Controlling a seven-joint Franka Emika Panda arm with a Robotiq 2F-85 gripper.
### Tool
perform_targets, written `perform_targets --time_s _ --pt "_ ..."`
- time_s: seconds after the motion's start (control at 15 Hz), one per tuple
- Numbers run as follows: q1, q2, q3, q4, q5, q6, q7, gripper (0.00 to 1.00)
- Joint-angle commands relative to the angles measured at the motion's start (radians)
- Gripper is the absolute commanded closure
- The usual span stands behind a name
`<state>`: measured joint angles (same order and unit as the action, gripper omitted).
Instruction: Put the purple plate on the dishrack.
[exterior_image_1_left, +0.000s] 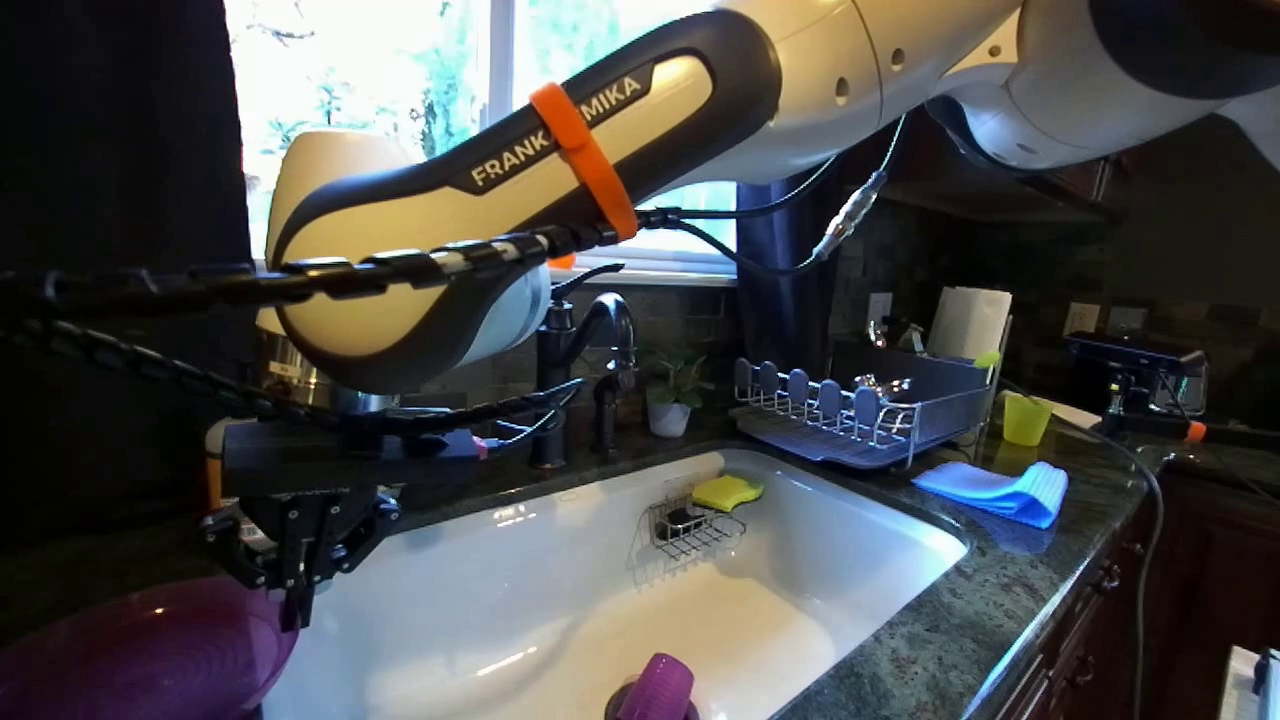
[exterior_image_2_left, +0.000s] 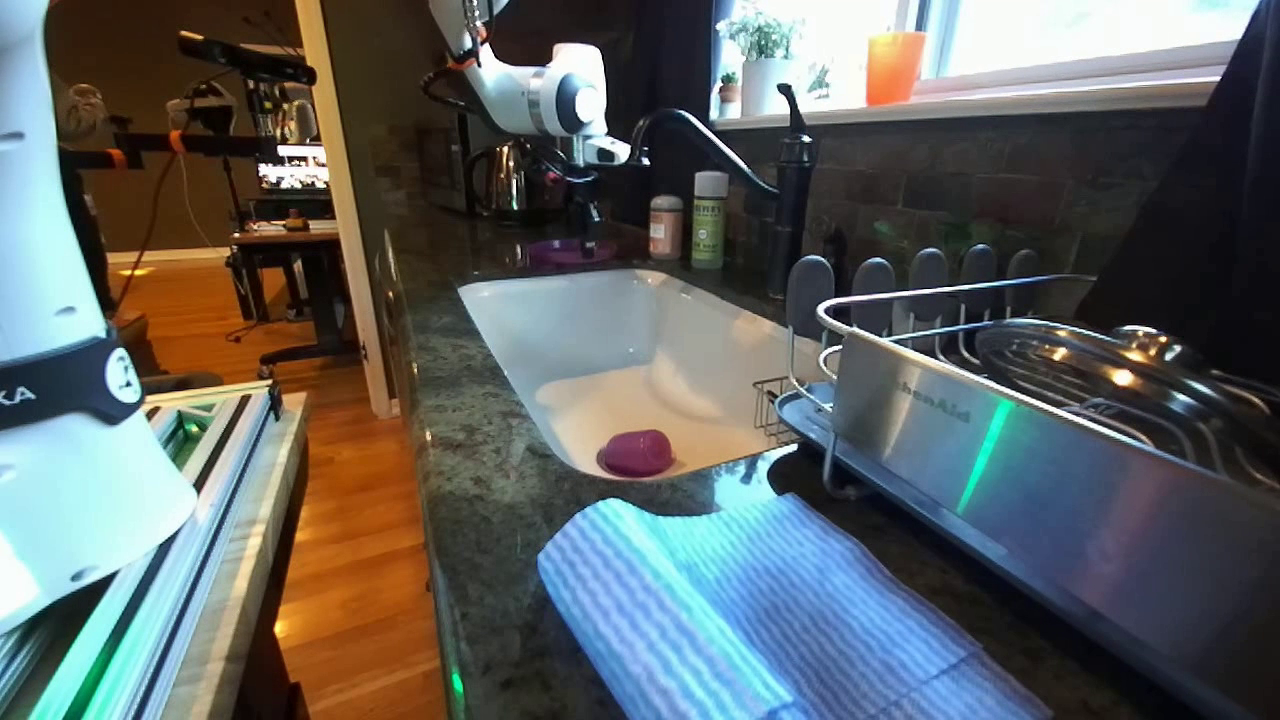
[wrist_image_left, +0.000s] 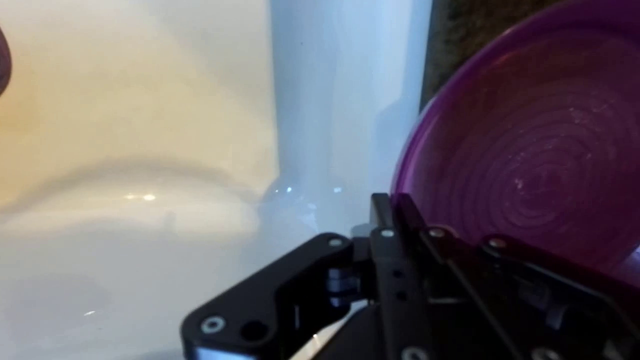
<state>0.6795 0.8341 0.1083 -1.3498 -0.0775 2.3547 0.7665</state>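
Note:
The round purple plate (exterior_image_1_left: 150, 650) is at the far end of the sink from the dishrack, its rim overhanging the sink edge. It also shows in an exterior view (exterior_image_2_left: 565, 252) and in the wrist view (wrist_image_left: 530, 165). My gripper (exterior_image_1_left: 296, 612) points down at the plate's sink-side rim. In the wrist view the fingertips (wrist_image_left: 392, 197) are shut with the rim between them. I cannot tell whether the plate touches the counter. The dishrack (exterior_image_1_left: 940, 405), grey wire with a bluish tray below, stands on the counter past the sink's other end, also in an exterior view (exterior_image_2_left: 930, 430), holding metal lids or pans.
The white sink (exterior_image_1_left: 440, 600) lies between plate and dishrack, with a small purple cup (exterior_image_1_left: 660, 688) in it. A tall black faucet (exterior_image_1_left: 560, 380) rises behind the sink. A yellow sponge (exterior_image_1_left: 727, 492) sits in a wire caddy. A blue cloth (exterior_image_2_left: 760, 600) lies by the rack.

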Motion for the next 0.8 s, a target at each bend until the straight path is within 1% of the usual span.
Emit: perform_targets --time_s 0.0,0.2,0.33,0.53,0.67,0.73 --pt "0.002 -0.006 0.015 -0.007 -0.005 0.057 -0.034 0.99" --pt "-0.005 -0.092 0.039 -0.07 -0.021 0.094 -0.115 0.99" --pt "-0.007 -0.164 0.044 -0.113 -0.027 0.056 -0.151 0.99" --pt "-0.01 -0.257 0.038 -0.173 -0.024 0.036 -0.168 0.99" --pt "-0.007 -0.318 0.033 -0.198 -0.03 -0.064 -0.185 0.99" --pt "0.004 -0.356 0.02 -0.203 -0.037 -0.143 -0.177 0.99"
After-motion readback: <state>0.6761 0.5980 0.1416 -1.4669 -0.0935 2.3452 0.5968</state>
